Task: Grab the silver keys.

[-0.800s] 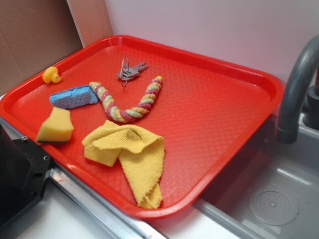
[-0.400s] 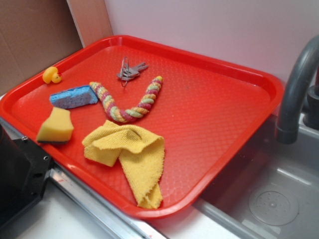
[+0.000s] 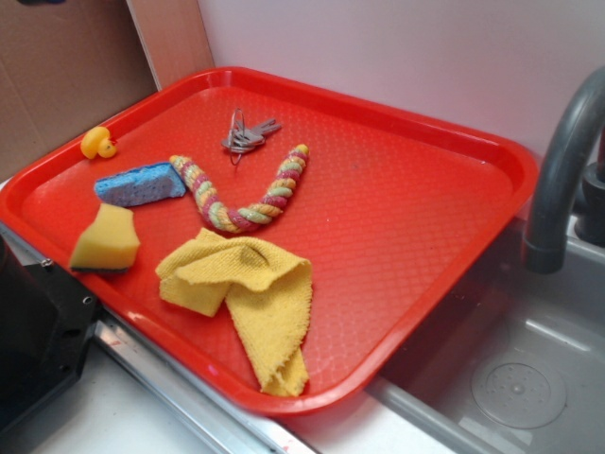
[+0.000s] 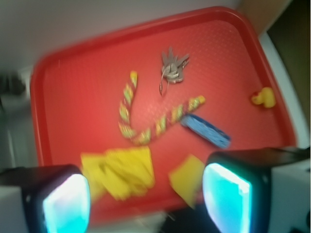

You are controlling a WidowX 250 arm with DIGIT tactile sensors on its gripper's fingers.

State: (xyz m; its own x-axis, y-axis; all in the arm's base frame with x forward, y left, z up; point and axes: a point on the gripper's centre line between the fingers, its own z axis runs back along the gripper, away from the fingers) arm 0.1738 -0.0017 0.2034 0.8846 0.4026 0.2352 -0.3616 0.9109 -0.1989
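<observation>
Beside a grey sink sits a red plastic tray; the small bunch of silver keys lies flat near its far edge, clear for a top-down pinch. High above, the gripper hangs with fingers spread, empty. A striped twisted rope curls just beside the keys; blue sponge, yellow sponge, yellow cloth and rubber duck lie apart.

keys behind rope on tray; cloth before rope
</observation>
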